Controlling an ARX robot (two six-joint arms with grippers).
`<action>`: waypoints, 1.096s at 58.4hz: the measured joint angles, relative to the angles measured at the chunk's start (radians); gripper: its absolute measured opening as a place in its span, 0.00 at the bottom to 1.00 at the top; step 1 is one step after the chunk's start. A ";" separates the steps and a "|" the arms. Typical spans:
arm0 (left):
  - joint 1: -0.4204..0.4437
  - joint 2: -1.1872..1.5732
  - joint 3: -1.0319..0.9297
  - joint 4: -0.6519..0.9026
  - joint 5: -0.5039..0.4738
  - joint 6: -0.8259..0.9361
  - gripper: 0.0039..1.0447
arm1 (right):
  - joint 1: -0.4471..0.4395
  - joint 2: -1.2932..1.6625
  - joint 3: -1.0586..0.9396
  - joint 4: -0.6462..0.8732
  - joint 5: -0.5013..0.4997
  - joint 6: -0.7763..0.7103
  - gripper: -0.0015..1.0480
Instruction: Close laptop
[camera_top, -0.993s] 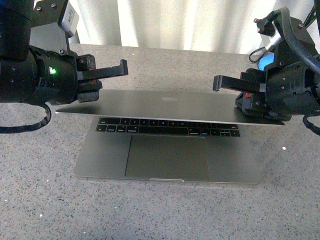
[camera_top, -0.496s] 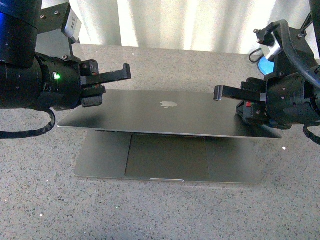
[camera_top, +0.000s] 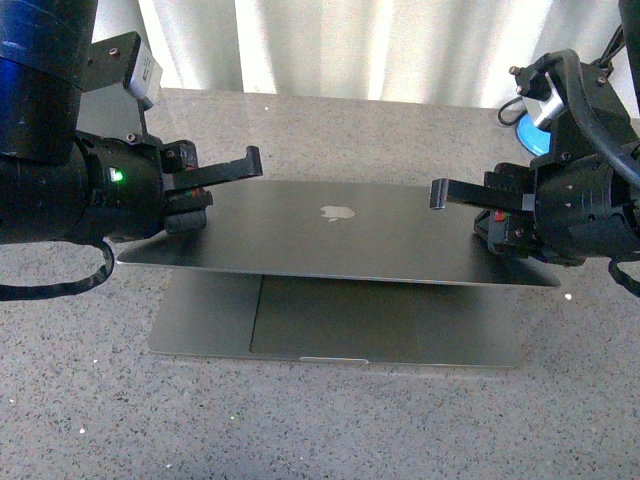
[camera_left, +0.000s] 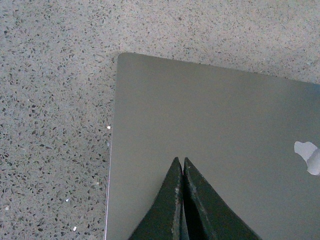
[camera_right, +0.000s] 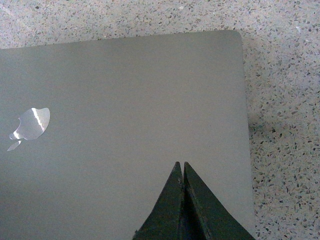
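The speckled grey table (camera_top: 380, 130) carries the laptop (camera_top: 200, 315) at its middle, square to the robot. Its lid (camera_top: 340, 245) hangs at a shallow angle over the trackpad (camera_top: 335, 320), not yet down. The left gripper (camera_left: 182, 165) and right gripper (camera_right: 180, 169), each with fingers pressed together, appear to bear on opposite ends of the lid, either side of the apple logo (camera_top: 338, 211). The lid likely needs level, slow, matched pressure, softened near contact so it neither twists nor slams.
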 joint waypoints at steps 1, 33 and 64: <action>0.000 0.000 0.000 0.000 0.000 0.000 0.03 | 0.000 0.000 -0.001 0.001 0.000 0.000 0.01; -0.006 0.012 -0.027 0.032 0.000 -0.026 0.03 | 0.006 0.015 -0.037 0.029 0.000 0.008 0.01; -0.008 0.032 -0.065 0.070 0.000 -0.048 0.03 | 0.006 0.021 -0.040 0.031 0.000 0.007 0.01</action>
